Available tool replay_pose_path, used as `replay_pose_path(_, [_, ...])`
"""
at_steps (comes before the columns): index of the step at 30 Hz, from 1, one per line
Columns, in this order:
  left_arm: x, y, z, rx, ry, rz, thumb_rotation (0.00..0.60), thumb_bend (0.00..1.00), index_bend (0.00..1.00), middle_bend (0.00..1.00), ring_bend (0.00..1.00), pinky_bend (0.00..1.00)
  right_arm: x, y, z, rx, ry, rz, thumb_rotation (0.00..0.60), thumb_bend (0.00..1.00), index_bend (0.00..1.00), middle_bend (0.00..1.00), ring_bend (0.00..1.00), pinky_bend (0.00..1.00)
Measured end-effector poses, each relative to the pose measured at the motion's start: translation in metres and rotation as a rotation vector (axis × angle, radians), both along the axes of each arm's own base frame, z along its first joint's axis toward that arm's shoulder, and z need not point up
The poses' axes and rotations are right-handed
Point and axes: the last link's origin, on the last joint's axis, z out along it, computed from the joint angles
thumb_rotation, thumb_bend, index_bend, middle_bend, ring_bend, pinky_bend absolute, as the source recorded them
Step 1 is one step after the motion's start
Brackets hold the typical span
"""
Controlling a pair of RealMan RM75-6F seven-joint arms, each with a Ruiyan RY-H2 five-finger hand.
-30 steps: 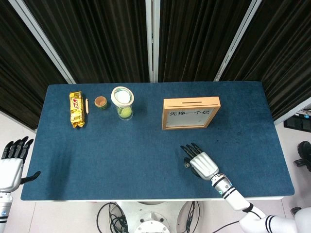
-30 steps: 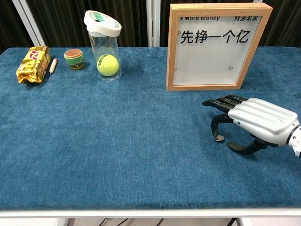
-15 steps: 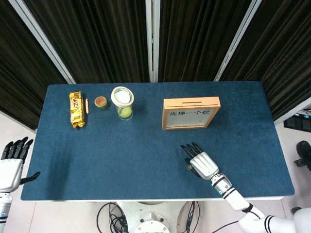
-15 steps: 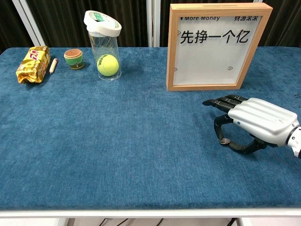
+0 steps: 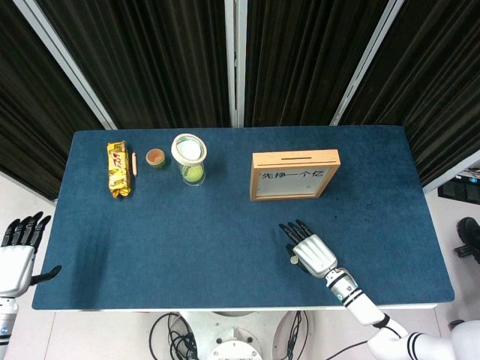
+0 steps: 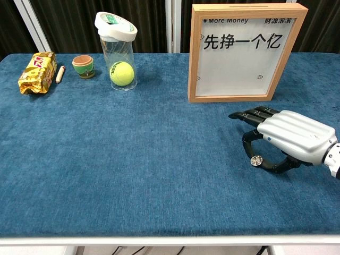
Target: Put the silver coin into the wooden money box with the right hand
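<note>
Chest view shows the right hand (image 6: 287,139) pinching the silver coin (image 6: 256,160) between thumb and a fingertip, other fingers extended.

Right hand (image 6: 289,137) is held low over the table, palm down, white back plate facing up. Forearm and wrist (image 5: 346,289) are extended in from the near-right edge. Most fingers (image 6: 249,114) are stretched flat, pointing left in the chest view. Silver coin (image 6: 256,160) is pinched between the thumb and one curled finger under the palm, lifted just off the cloth.

Left hand (image 5: 19,251) is parked off the table's left edge, seen only in the head view. Fingers are spread and straight, thumb (image 5: 46,274) is stuck out sideways, nothing is held.
</note>
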Motion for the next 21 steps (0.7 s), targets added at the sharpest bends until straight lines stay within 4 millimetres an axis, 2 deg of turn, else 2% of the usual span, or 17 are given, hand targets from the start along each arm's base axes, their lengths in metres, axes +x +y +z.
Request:
replay_pose_path(10, [0.0012, -0.0003, -0.0005, -0.002, 0.005, 0.0, 0.6, 0.12, 0.05, 0.0, 0.0, 0.0, 0.001, 0.0025, 0.0041, 0.003, -0.015, 0.021, 0.6, 0.33, 0.22, 0.0, 0.0, 0.0])
replay_pose_path(18, [0.0012, -0.0006, -0.0009, -0.005, 0.008, 0.004, 0.6, 0.12, 0.05, 0.0, 0.0, 0.0, 0.0011, 0.0042, 0.0057, 0.006, -0.022, 0.046, 0.6, 0.33, 0.22, 0.0, 0.0, 0.0])
replay_pose_path(21, [0.0014, -0.0007, -0.0008, -0.006, 0.009, 0.004, 0.6, 0.12, 0.05, 0.0, 0.0, 0.0, 0.0009, 0.0047, 0.0052, 0.012, -0.021, 0.055, 0.6, 0.33, 0.3, 0.0, 0.0, 0.0])
